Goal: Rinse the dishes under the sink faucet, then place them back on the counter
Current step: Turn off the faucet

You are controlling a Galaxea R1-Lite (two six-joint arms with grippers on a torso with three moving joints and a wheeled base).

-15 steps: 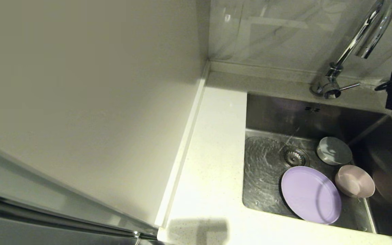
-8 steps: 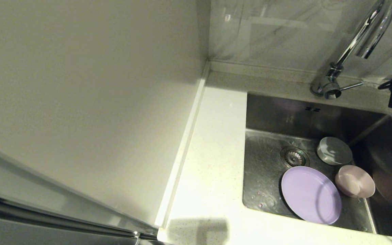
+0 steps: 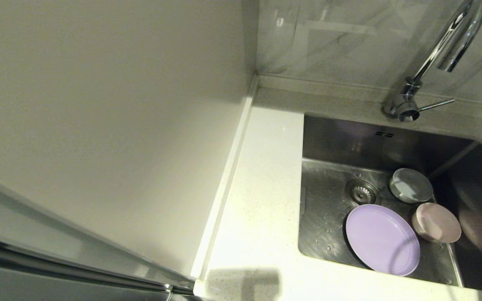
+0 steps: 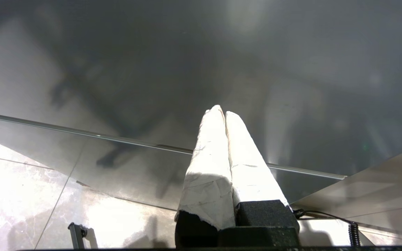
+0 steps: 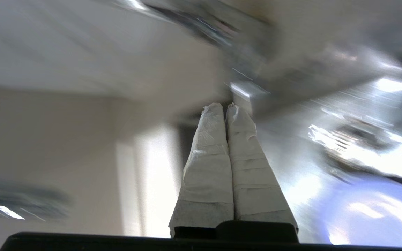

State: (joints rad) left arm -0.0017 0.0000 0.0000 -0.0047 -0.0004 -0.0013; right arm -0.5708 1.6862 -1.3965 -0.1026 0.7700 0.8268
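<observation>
Steel sink point(image 3: 329, 142) held plate point(image 3: 382, 239) and bowls, tap point(image 3: 442, 50) dry, both jaws clenched empty; next I judged, lift plate to tabletop point(image 3: 262, 188).

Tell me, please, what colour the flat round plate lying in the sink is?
The plate is lilac, a pale purple; the head view shows it best.

Lilac plate point(image 3: 382, 239), pale pink bowl point(image 3: 436, 223), blue-grey bowl point(image 3: 411, 185), steel-grey sink point(image 3: 341, 140), chrome faucet point(image 3: 442, 50), white finely speckled surface point(image 3: 262, 200), grey marbled wall tile point(image 3: 333, 37), white-wrapped claws were pale
</observation>
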